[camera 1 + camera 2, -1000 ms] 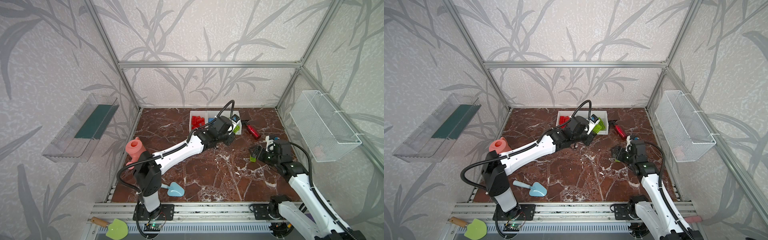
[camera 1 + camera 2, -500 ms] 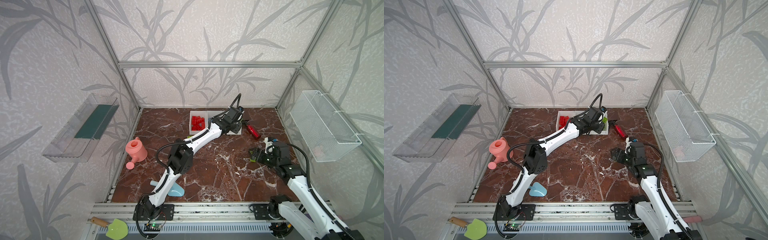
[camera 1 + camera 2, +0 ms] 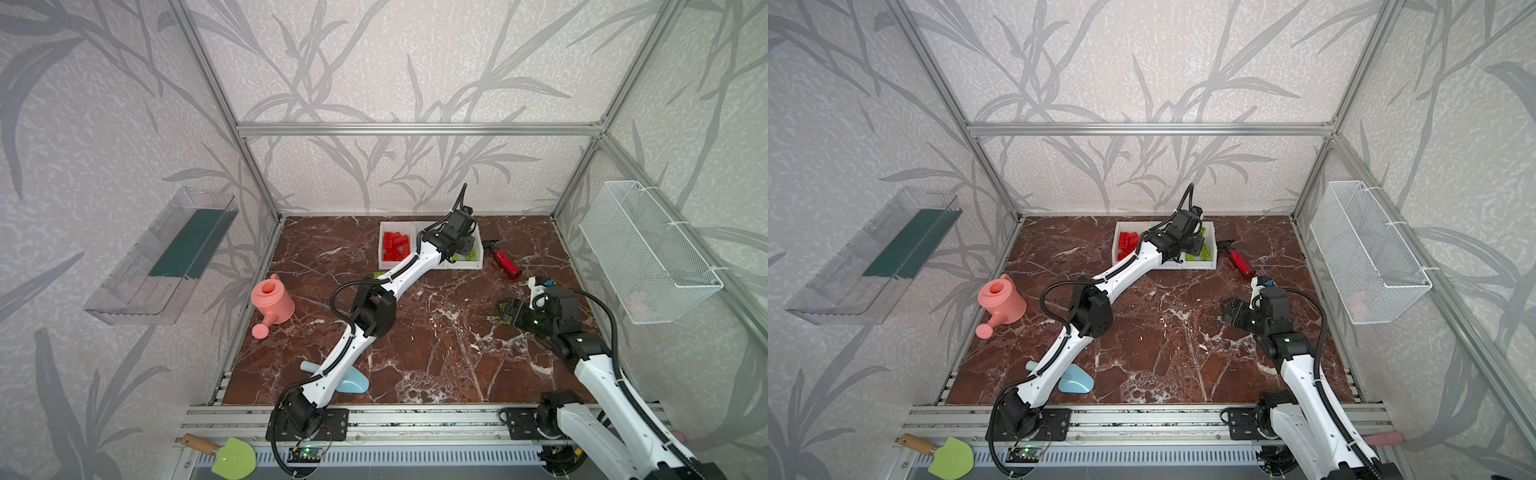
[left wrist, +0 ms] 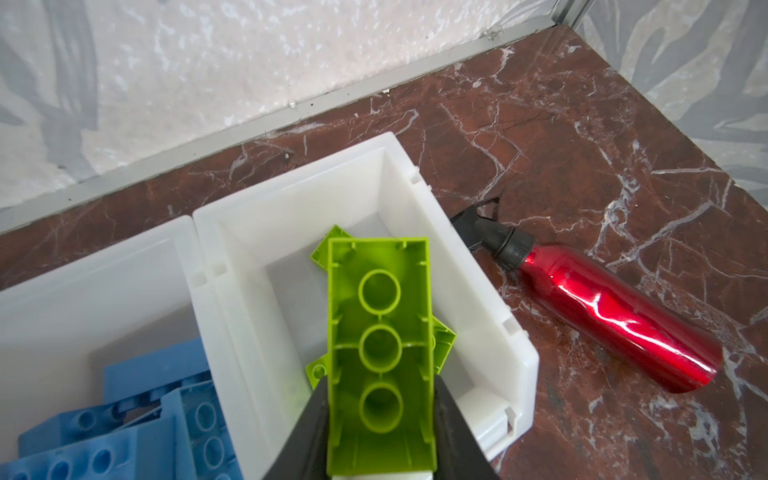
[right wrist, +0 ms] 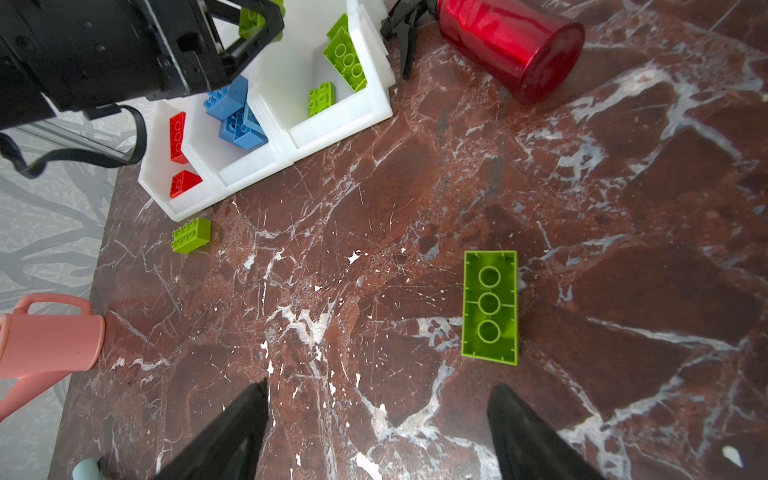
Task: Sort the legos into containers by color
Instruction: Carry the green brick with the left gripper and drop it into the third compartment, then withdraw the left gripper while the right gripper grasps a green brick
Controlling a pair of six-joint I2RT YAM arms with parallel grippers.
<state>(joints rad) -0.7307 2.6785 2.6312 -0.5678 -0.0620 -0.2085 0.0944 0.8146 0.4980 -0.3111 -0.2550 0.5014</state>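
L tool (image 4: 380,380) gripping green lego (image 4: 379,307), long axis pointing out, R tool (image 5: 379,385) wide

Three bins (image 5: 338,126), two loose green bricks (image 5: 490,307), perhaps four blue bricks (image 5: 239,124)

Left arm (image 3: 409,270) reaches over the containers (image 3: 467,265); red legos (image 3: 395,247) lie in one

White arm links (image 3: 409,270), black joints (image 3: 374,309), looped black cables (image 3: 607,316)
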